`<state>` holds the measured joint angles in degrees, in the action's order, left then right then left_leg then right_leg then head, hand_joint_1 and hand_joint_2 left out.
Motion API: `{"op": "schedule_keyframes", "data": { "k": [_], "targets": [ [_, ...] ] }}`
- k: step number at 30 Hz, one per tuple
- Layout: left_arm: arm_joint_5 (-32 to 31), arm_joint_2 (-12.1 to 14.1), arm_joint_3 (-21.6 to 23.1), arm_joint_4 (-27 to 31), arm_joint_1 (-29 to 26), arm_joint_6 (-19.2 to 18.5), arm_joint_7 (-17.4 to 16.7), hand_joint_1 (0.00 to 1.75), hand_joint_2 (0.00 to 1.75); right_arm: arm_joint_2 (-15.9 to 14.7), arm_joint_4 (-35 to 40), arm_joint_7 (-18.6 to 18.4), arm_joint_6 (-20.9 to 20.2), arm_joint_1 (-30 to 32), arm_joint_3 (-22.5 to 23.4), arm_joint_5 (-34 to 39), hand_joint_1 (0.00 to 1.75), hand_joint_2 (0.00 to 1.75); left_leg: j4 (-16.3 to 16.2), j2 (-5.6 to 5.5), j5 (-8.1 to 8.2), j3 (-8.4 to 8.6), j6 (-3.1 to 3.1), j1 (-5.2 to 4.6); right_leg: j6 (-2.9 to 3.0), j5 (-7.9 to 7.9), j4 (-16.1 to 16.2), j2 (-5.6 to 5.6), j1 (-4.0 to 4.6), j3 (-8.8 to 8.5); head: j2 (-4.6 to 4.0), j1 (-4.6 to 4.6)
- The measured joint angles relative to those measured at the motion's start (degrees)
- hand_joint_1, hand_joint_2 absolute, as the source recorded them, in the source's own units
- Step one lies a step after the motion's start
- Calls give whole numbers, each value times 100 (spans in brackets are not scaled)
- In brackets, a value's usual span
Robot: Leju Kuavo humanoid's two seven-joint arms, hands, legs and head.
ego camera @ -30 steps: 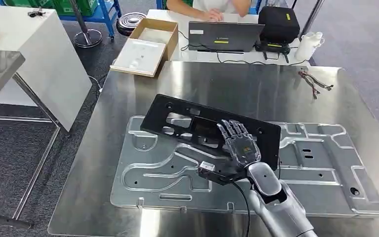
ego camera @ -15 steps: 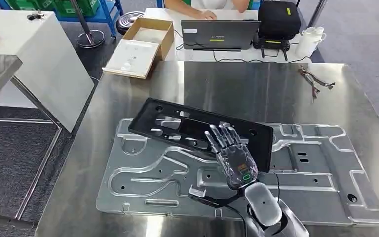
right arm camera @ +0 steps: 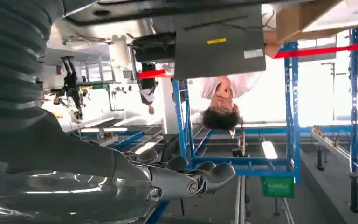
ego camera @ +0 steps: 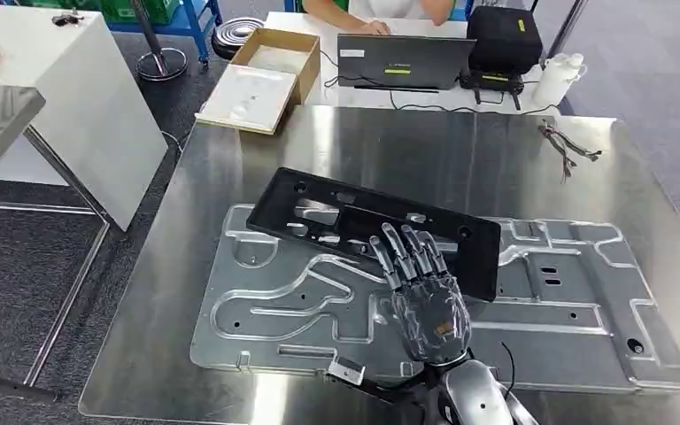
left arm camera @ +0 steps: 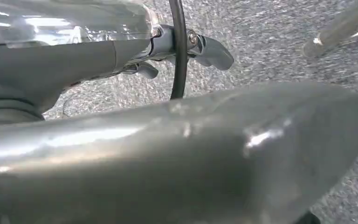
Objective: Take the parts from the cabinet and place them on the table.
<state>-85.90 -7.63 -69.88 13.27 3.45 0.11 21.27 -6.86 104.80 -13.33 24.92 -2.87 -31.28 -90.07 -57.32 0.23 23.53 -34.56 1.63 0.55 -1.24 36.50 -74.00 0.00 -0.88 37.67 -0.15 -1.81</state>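
Black plastic panel (ego camera: 381,228) lies flat across the far half of the large stamped metal plate (ego camera: 575,328), and both rest on your steel counter (ego camera: 407,142). Your right hand (ego camera: 421,288) hovers at the panel's 6 o'clock edge, fingers spread and straight, holding nothing; the fingertips (ego camera: 407,239) overlap that edge, though you cannot tell if they touch it. Your left hand (left arm camera: 186,46) hangs over grey carpet, its fingers open and holding nothing. At 12 o'clock beyond the counter sit a laptop (ego camera: 403,60) and a cardboard box (ego camera: 270,62). A wire bundle (ego camera: 567,143) lies at 2 o'clock.
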Motion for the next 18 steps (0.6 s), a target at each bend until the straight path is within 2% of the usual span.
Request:
{"op": "schedule_keyframes", "data": {
  "k": [1,2,3,4,5,7,8,9,10,11,12,13,14,15,16,17,18],
  "targets": [
    [0,-4,0,0,0,0,0,0,0,0,15,-8,6,16,0,0,0,175,-19,-1,-24,-47,-14,6,-16,-163,256,-1,-23,-185,0,0],
    [0,-15,-2,0,1,0,0,0,0,0,44,-22,28,34,-2,0,0,175,-52,-3,-51,-106,-35,12,-29,-396,762,-2,-47,-512,0,0],
    [0,-15,-2,0,1,2,0,0,0,-4,63,-28,44,41,-2,0,0,175,-95,-6,-71,-154,-65,18,-34,-542,1259,-1,-61,-842,0,0],
    [2,-17,-2,0,2,11,0,0,0,-4,89,-33,59,43,-2,0,0,175,-127,-13,-92,-204,-102,9,-10,-412,1650,9,-56,-1045,0,-2],
    [4,-20,-2,0,2,13,-2,0,0,-4,105,-33,77,90,-2,0,0,175,-132,-18,-123,-198,-140,5,39,-558,1564,42,-4,-998,0,-4],
    [9,-20,-7,0,6,15,0,0,0,-9,138,-37,120,149,-4,0,0,175,-126,-27,-197,-207,-222,10,109,-560,1573,44,20,-946,0,-2],
    [11,-20,-9,0,0,15,0,0,0,-18,140,-37,131,189,-4,0,0,175,-97,-37,-241,-211,-270,10,154,-599,1579,38,23,-925,0,0],
    [13,-20,-15,0,-12,13,0,0,0,-20,142,-37,151,227,-7,0,0,175,-130,-43,-201,-243,-305,39,233,-687,1626,14,-31,-871,0,0],
    [15,-22,-20,-2,-16,13,0,0,0,-33,142,-35,157,241,-7,0,0,175,-256,-38,39,-308,-320,43,271,-739,1625,0,-22,-814,0,-2],
    [13,-28,-20,-4,-20,13,0,0,0,-37,151,-35,168,270,-7,0,0,175,-568,-37,442,-405,-330,50,324,-803,1624,-4,-16,-741,0,0],
    [13,-28,-20,-4,-16,13,0,0,0,-48,157,-35,179,299,-7,0,0,175,-976,-36,803,-501,-342,53,333,-862,1623,-13,1,-663,0,-2],
    [15,-28,-22,-4,-7,13,0,0,0,-57,155,-31,195,336,-7,0,0,175,-1394,-36,1064,-573,-353,52,339,-926,1615,-18,21,-579,0,-2],
    [17,-28,-31,-4,-4,15,0,0,0,-66,155,4,223,386,-4,0,0,175,-1693,-36,1147,-588,-358,52,340,-985,1602,-25,37,-493,0,0],
    [20,-28,-39,-4,-6,15,0,0,0,-68,157,35,260,461,8,0,0,175,-1799,-36,1035,-509,-353,51,342,-1038,1589,-37,53,-402,0,-2],
    [22,-28,-42,-4,-7,15,0,0,0,-68,170,80,303,554,24,0,0,175,-1677,-36,810,-324,-335,49,338,-1089,1565,-48,64,-315,0,-2],
    [33,-28,-46,-4,-8,15,-2,0,0,-68,192,129,352,654,44,0,0,175,-1364,-36,585,-41,-305,42,331,-1127,1538,-55,73,-235,0,-2],
    [42,-28,-46,-4,-7,15,-4,0,0,-72,221,151,396,741,59,0,0,175,-922,-39,470,305,-256,25,325,-1165,1520,-56,86,-176,0,-2]
  ]
}}
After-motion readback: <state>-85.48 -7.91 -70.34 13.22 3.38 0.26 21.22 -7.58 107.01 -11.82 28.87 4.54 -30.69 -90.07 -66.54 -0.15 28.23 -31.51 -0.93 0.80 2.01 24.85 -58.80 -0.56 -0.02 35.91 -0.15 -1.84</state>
